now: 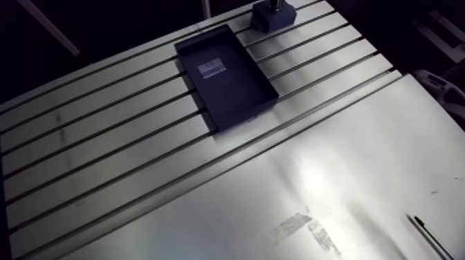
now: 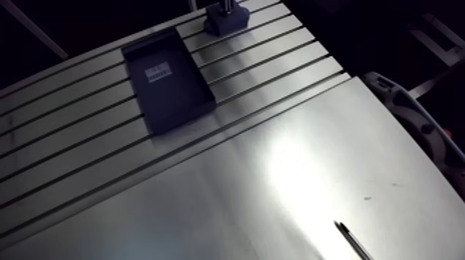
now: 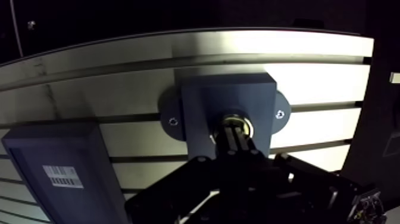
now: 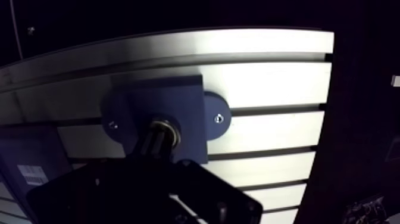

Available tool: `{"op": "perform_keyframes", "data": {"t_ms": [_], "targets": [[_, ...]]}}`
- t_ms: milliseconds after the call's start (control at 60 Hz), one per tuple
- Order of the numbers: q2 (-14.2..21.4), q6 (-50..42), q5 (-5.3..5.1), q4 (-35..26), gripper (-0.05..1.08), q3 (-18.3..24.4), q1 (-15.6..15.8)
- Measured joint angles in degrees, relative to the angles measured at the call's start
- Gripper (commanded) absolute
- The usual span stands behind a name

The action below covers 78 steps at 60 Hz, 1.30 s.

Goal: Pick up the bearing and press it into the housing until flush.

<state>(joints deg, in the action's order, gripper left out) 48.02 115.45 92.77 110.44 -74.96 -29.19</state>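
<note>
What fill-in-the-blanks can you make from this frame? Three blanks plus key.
1. The tray has a white ___ label on its floor.
2. The housing, with the bearing at its middle, has ___ round ears.
3. The table is cut by long parallel ___.
Missing words: barcode; two; slots.

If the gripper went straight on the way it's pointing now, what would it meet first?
Most likely the bearing, the shiny ring sitting at the bore of the dark housing, directly ahead of the gripper. The wrist view doesn't show whether they already touch.
</note>
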Motion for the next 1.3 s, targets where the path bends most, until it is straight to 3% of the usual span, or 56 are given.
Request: {"op": "perform_keyframes", "data": {"t_ms": [1300], "targets": [[-0.1, 0.5, 0.02, 0.0, 1.08, -0.1, 0.2]]}}
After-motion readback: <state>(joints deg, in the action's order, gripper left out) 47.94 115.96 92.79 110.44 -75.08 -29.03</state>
